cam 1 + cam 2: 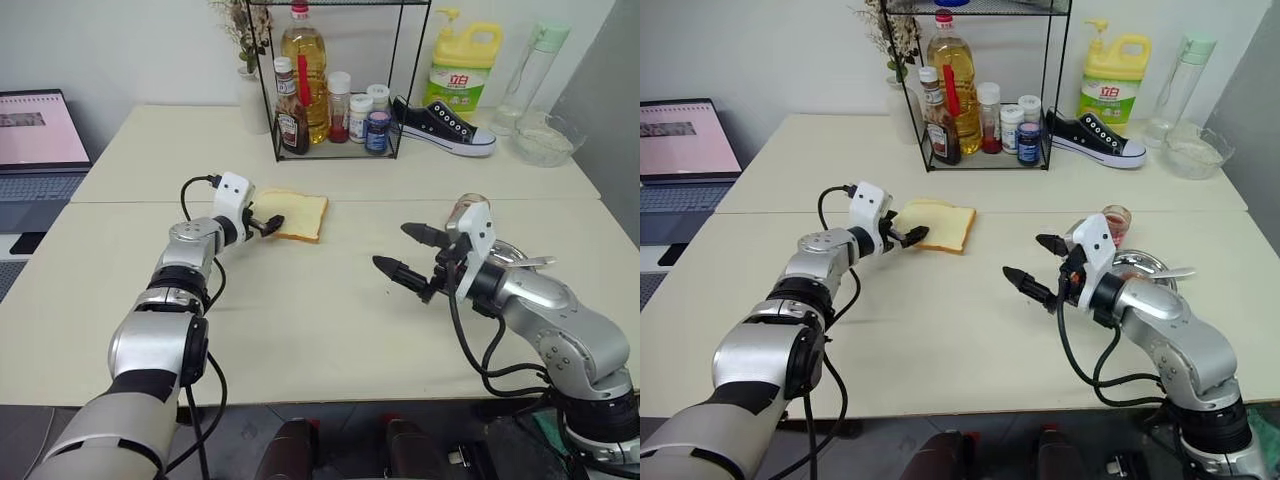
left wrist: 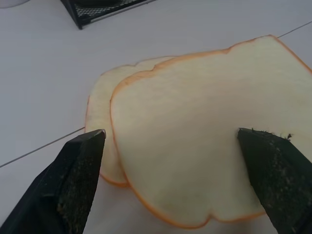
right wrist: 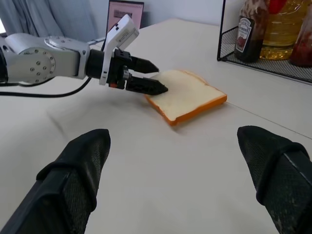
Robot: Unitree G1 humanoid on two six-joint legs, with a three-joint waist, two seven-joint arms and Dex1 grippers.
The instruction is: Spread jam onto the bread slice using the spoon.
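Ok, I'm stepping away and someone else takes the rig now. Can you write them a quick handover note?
Left gripper: jaws open, empty, at the near left edge of the bread slice, one jaw over it.
Right gripper: jaws open, empty, above bare table, pointing toward the bread.
Bread: two slices stacked and offset in front of the wire rack, both plain.
Jam: small jar behind the right wrist, beside the steel plate.
Spoon: its handle sticks out over the plate's rim.
Done: nothing spread.
Left: pick up the spoon, scoop jam, spread it on the top slice.
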